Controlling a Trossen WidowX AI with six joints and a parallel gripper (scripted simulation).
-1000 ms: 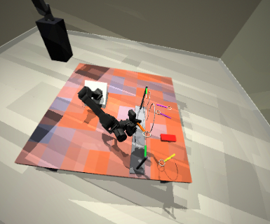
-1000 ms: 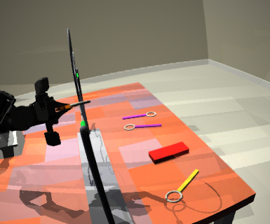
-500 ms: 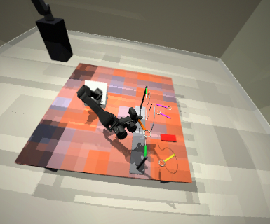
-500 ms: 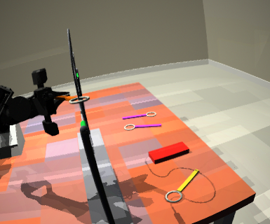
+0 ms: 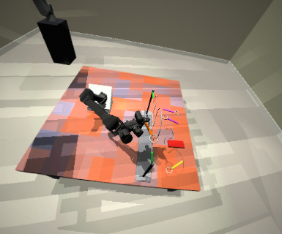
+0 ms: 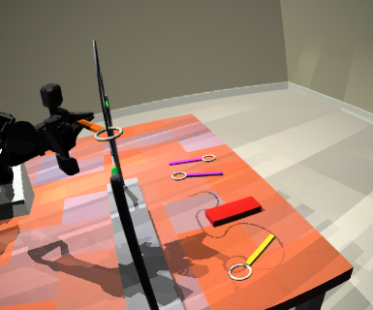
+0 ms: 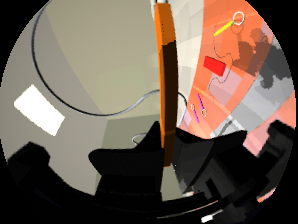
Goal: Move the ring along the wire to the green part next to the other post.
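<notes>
My gripper [image 5: 146, 121] [image 6: 87, 117] [image 7: 158, 124] is shut on the orange handle [image 5: 148, 129] [image 6: 90, 125] [image 7: 169, 75]. The pale ring [image 5: 149, 139] [image 6: 107, 140] at its end lies nearly level around the wire in the exterior view. It is at the thin grey part, a little beyond the near green part [image 5: 151, 157] [image 6: 114, 170] by the near black post [image 5: 147, 170] [image 6: 130, 232]. The far green part [image 5: 153, 95] [image 6: 107, 104] is beside the far post [image 5: 149, 103]. The grey wire [image 7: 100, 115] curves across the wrist view. Whether ring and wire touch cannot be told.
Beyond the grey base bar [image 5: 143, 166] [image 6: 146, 242] lie two purple-handled rings, a red block [image 5: 176, 144] [image 6: 233, 211] [image 7: 215, 66] and a yellow-handled ring. The arm's white base plate [image 5: 107, 93] is at the back left. A black box [image 5: 58, 42] hangs beyond the table.
</notes>
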